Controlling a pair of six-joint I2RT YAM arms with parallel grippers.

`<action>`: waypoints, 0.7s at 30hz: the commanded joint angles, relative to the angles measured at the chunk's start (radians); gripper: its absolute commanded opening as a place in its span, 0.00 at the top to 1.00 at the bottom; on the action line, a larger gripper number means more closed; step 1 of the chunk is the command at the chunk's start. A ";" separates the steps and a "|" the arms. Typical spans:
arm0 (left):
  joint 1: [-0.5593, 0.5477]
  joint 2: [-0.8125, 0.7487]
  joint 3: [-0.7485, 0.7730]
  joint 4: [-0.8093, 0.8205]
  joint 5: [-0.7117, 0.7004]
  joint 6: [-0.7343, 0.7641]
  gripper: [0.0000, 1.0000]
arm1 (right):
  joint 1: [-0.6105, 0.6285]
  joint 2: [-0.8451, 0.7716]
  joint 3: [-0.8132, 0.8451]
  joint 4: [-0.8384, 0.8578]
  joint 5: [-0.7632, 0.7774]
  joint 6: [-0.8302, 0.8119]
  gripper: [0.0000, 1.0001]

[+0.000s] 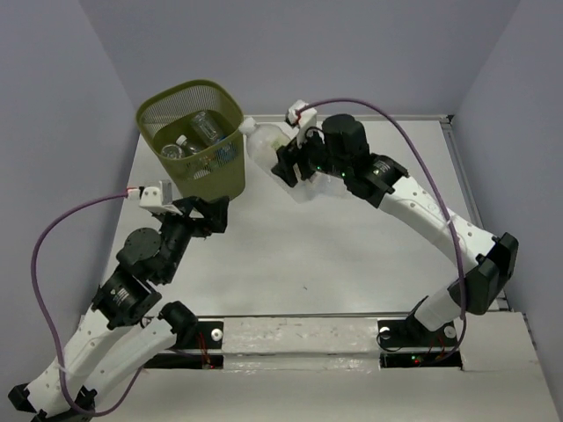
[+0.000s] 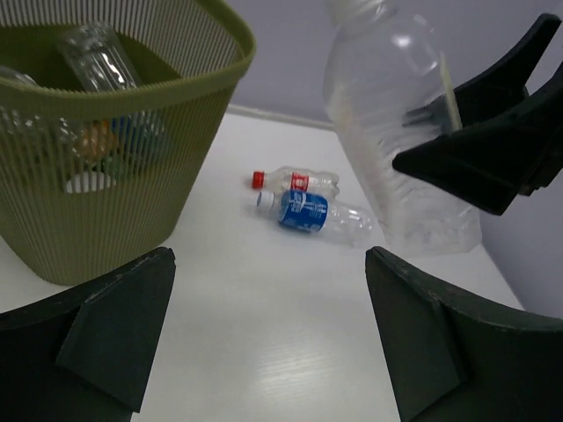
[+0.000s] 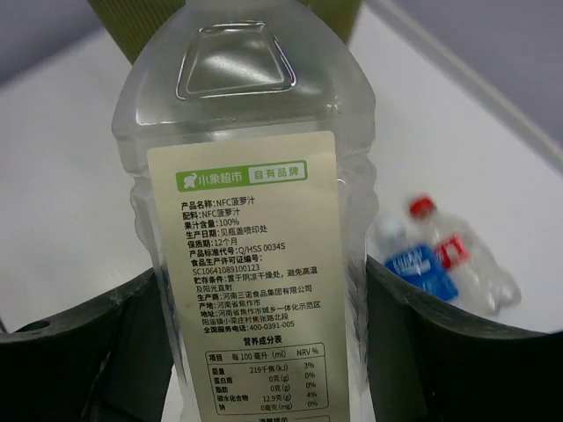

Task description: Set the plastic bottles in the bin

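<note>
My right gripper is shut on a clear plastic bottle with a cream label, holding it above the table just right of the olive-green mesh bin. The right wrist view shows this bottle filling the gap between my fingers, with the bin's wall beyond. Several bottles lie inside the bin. Two small bottles lie on the table: one with a red cap and one with a blue label. My left gripper is open and empty, high beside the bin.
The right gripper's black fingers and the held bottle hang at the right of the left wrist view. There the two loose bottles lie to the left of the held bottle. The table's far edge meets the wall just behind the bin.
</note>
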 commanded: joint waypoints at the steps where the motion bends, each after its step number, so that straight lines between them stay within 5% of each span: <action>1: 0.004 -0.085 0.091 0.080 -0.124 0.061 0.01 | 0.038 0.079 0.298 0.299 -0.091 0.142 0.62; 12: 0.004 -0.159 0.102 0.073 -0.177 0.096 0.01 | 0.109 0.715 1.046 0.542 -0.135 0.207 0.61; 18: 0.004 -0.174 0.079 0.054 -0.156 0.078 0.01 | 0.109 0.785 0.992 0.841 -0.095 0.265 0.59; 21: 0.003 -0.173 0.073 0.045 -0.138 0.062 0.01 | 0.118 0.886 1.152 0.852 -0.058 0.267 0.57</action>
